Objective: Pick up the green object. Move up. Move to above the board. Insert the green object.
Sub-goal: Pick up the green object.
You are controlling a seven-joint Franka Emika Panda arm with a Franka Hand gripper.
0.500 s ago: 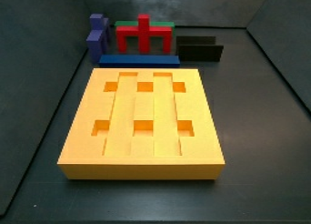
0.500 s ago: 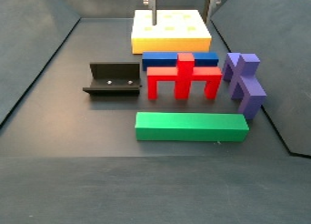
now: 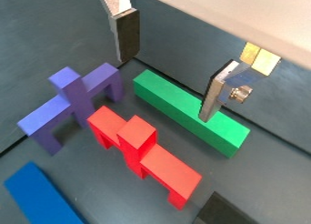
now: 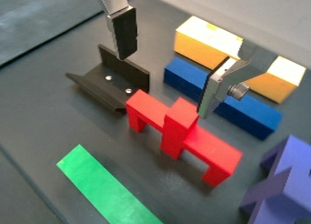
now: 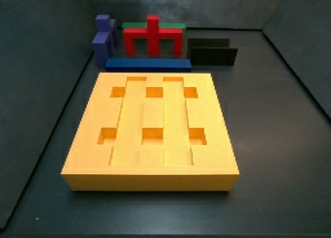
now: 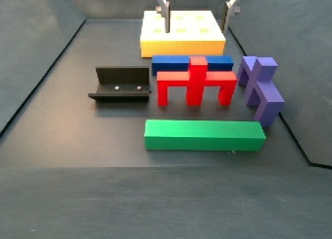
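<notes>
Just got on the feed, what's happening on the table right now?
The Panda's gripper is open and holding nothing, hanging above the cluster of pieces. The green object lies flat on the floor, not yet picked up, beside the red pronged block. The board sits apart with all six holes empty. The blue bar, purple piece and fixture lie nearby, untouched.
</notes>
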